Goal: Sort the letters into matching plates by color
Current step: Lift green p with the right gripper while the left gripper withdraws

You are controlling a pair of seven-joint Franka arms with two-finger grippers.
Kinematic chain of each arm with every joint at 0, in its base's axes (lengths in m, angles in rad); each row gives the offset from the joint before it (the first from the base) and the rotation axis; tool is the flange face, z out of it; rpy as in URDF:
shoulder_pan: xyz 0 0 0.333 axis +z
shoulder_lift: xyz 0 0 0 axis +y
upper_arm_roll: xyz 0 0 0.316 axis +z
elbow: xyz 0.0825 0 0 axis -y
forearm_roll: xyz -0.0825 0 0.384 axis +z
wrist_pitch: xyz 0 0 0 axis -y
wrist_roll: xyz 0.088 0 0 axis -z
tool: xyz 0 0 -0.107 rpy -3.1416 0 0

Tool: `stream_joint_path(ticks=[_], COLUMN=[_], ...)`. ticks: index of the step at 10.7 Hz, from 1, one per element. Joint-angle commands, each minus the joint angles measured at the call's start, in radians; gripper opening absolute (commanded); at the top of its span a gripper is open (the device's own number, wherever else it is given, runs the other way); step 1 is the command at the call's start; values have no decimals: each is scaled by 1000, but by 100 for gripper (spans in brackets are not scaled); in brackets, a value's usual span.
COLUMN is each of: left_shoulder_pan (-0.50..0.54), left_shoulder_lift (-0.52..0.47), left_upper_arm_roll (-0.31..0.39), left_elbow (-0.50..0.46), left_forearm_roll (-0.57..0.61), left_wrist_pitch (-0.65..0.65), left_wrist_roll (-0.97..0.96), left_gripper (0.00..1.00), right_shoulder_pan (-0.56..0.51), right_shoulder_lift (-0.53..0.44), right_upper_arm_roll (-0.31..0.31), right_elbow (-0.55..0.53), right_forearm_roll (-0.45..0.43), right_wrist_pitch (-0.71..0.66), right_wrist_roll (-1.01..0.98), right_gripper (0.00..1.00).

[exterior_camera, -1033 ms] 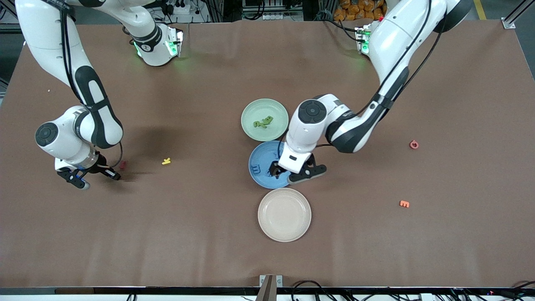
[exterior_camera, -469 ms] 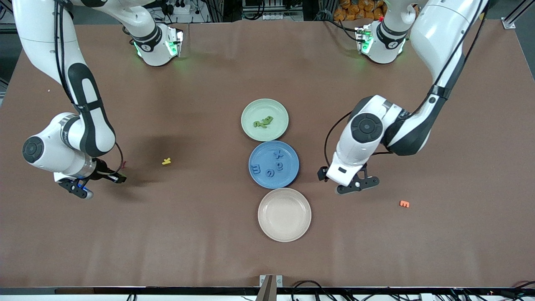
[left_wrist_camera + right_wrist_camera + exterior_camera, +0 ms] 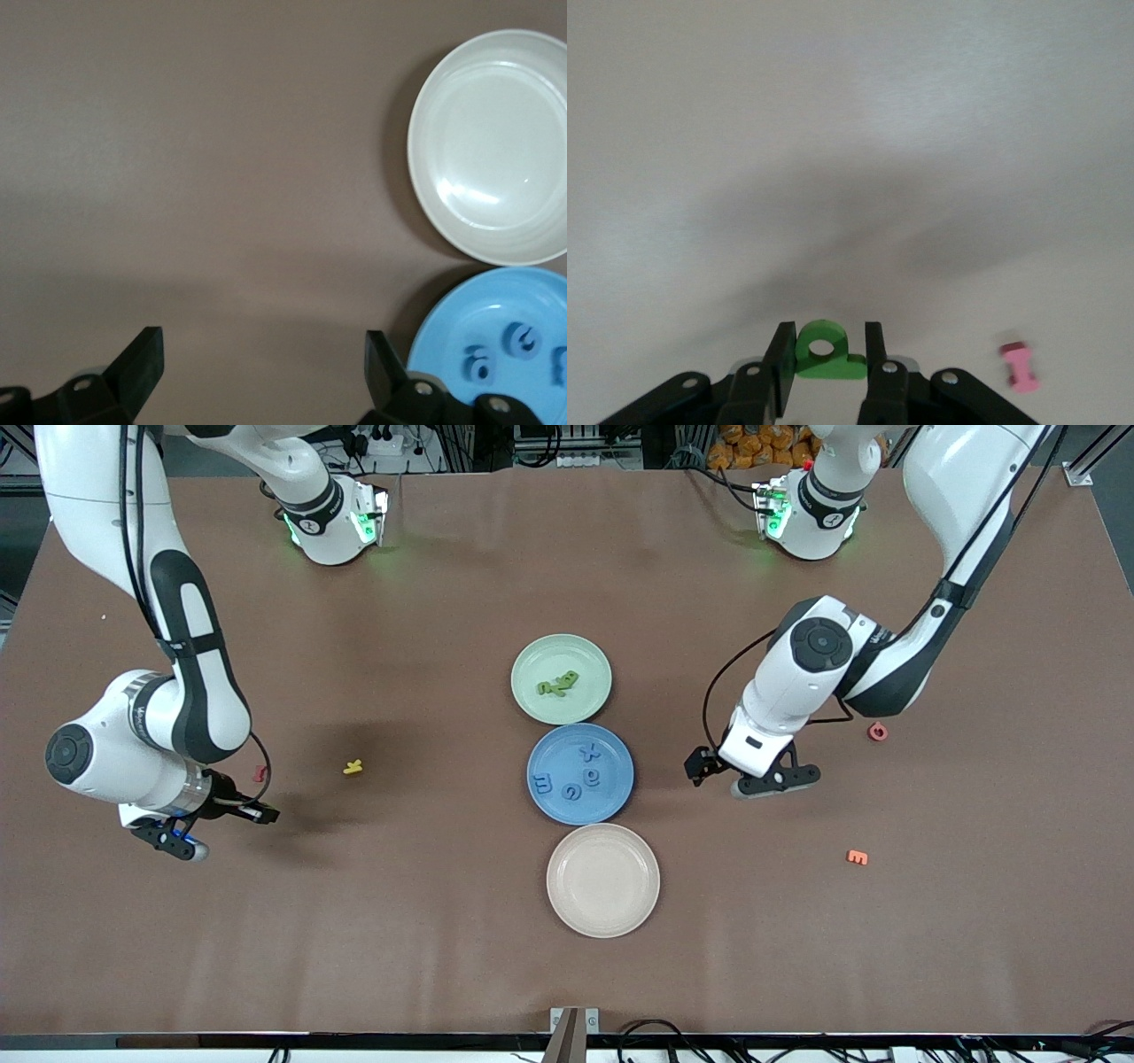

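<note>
The pale green plate (image 3: 540, 657) holds green letters (image 3: 558, 684). Next to it, nearer the camera, the blue plate (image 3: 554, 751) carries several blue letters (image 3: 583, 772), also seen in the left wrist view as blue letters (image 3: 523, 341) on the blue plate (image 3: 461, 328). My left gripper (image 3: 742, 775) (image 3: 263, 372) is open and empty over bare table beside the blue plate, toward the left arm's end. My right gripper (image 3: 215, 821) (image 3: 826, 363) is over the table near the right arm's end, shut on a green letter (image 3: 824, 350).
A beige plate (image 3: 602, 880) (image 3: 492, 146) sits nearest the camera in the row of plates. A yellow letter (image 3: 353, 766) and a red letter (image 3: 260, 773) (image 3: 1019, 365) lie near my right gripper. A red letter (image 3: 877, 732) and an orange letter (image 3: 857, 857) lie toward the left arm's end.
My left gripper has pulled away from over the blue plate toward the left arm's end, staying open. My right gripper has shifted a little with the green letter in it.
</note>
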Motion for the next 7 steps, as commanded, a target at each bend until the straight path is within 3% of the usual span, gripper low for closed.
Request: stream_joint_path(ticks=[1, 3, 7], left_shoulder_pan=[24, 39, 48], left_shoulder_lift=[-62, -62, -28], left_upper_arm_roll=[-7, -7, -8], left_elbow=[-42, 16, 261], left_forearm_roll=[-9, -9, -45], left_wrist_pitch=[24, -106, -435], left_wrist_roll=[67, 173, 380], left_gripper=[100, 100, 100], right_shoulder_pan=[52, 98, 197], right_shoulder_lift=[-3, -18, -31], right_upper_arm_roll=[80, 106, 191], right_elbow=[47, 45, 45], right_forearm_roll=[14, 16, 5], right_wrist_pitch=[-19, -22, 6], right_wrist_roll=[226, 318, 580], right_gripper=[0, 0, 0])
